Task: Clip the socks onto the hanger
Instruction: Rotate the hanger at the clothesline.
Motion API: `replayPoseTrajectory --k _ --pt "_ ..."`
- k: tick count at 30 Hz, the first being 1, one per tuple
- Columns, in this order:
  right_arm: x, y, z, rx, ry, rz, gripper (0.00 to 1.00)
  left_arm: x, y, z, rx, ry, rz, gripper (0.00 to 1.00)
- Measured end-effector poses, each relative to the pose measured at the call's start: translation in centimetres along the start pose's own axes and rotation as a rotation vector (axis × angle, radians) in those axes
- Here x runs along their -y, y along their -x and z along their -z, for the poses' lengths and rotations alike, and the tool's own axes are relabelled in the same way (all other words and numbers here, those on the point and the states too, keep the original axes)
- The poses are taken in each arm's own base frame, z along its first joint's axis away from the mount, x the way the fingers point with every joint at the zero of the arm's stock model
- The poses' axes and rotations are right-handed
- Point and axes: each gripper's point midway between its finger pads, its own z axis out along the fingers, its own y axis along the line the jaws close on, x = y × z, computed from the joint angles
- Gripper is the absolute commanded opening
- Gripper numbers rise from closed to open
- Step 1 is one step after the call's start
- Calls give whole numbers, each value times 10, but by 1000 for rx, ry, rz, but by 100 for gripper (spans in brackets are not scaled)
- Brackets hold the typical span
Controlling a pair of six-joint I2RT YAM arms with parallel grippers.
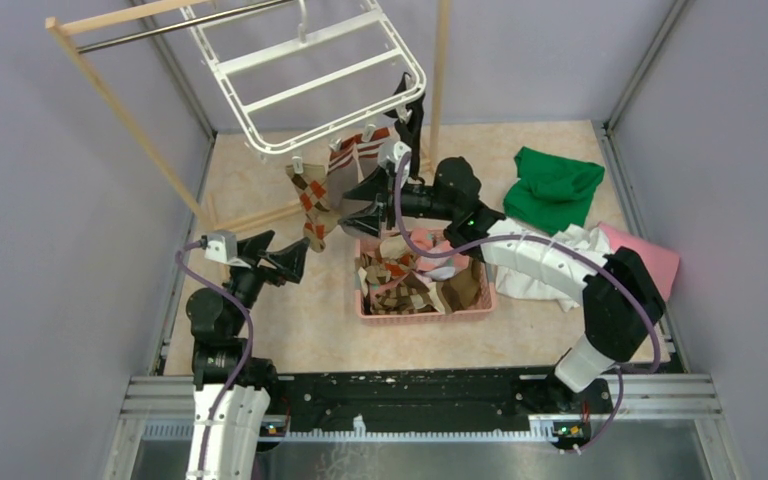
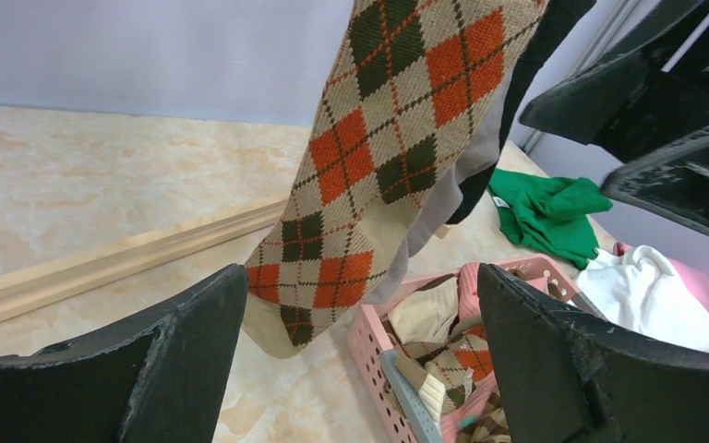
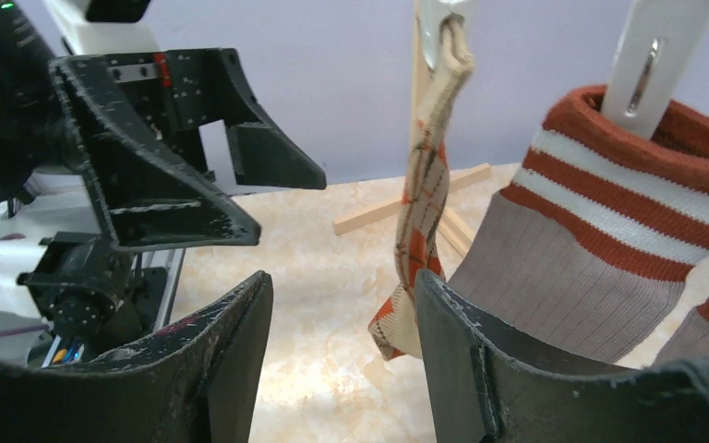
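Showing orange, dark-green and cream diamonds on the argyle sock (image 2: 378, 157); carrying rust-and-white stripes round the cuff of the grey sock (image 3: 554, 277); gleaming white along the hanger (image 1: 320, 80).

High overview, close wrists, shared socks (image 1: 312, 200)

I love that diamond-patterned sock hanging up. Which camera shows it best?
The left wrist view: the argyle sock fills the frame, its diamonds sharp. The top view shows it small, hanging beside the striped sock. The right wrist view catches it edge-on, twisted, under its clip.
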Motion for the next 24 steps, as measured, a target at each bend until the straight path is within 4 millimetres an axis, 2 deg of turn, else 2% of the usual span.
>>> replayPoseTrajectory --k 7,12,16,18,24 --pt "11 -10 -19 12 -20 -31 56 0 0 0 1 1 4 99" --pt "8 -4 -33 38 -24 -26 50 -1 1 0 5 8 3 99" --pt "15 6 -48 72 -45 -15 48 -3 1 0 7 18 2 99" --pt "20 7 -56 82 -59 -18 41 -4 0 0 4 23 1 99" --pt "26 1 -72 91 -82 -50 12 -6 1 1 -3 34 -9 99"
